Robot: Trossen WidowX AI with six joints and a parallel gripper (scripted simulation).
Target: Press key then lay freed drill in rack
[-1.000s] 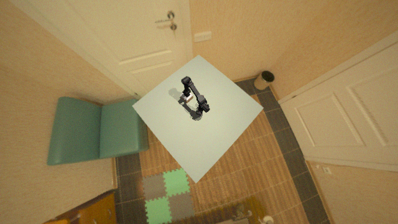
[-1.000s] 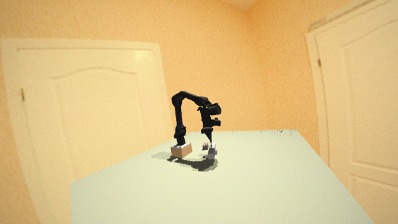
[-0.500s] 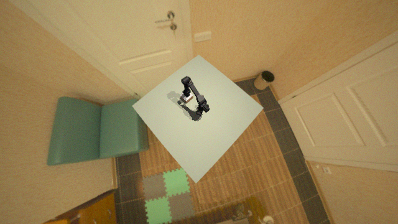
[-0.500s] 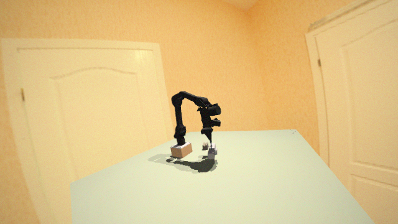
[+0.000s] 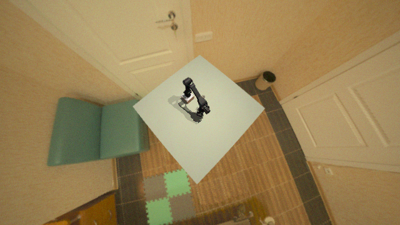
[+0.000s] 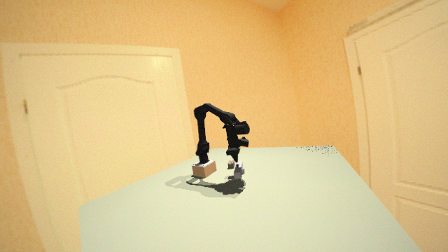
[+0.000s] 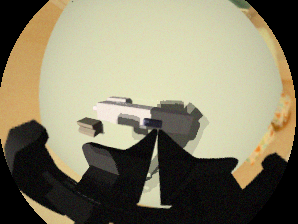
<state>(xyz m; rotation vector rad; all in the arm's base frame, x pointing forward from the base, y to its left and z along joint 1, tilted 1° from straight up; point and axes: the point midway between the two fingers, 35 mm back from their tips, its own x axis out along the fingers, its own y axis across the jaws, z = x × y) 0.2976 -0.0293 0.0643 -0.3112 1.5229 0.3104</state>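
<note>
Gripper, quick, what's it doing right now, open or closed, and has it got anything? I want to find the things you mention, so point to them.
Gripper (image 6: 237, 161) (image 7: 157, 132): closed, its fingers meeting at the tips, with nothing held between them.

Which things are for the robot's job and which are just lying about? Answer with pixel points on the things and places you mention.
For the job:
- gripper (image 5: 200, 115) (image 6: 236, 161) (image 7: 157, 132)
- pale block (image 6: 239, 171) (image 7: 122, 110), dark blue piece (image 7: 152, 122), small brownish block (image 5: 203, 97) (image 6: 230, 164) (image 7: 90, 127): probably, though I can't tell which is which

Just about:
- green chair (image 5: 120, 131)
- bin (image 5: 264, 83)
- foam mat (image 5: 177, 182)

Jointed black arm (image 5: 196, 93) (image 6: 201, 129), black tapered fingertips.
</note>
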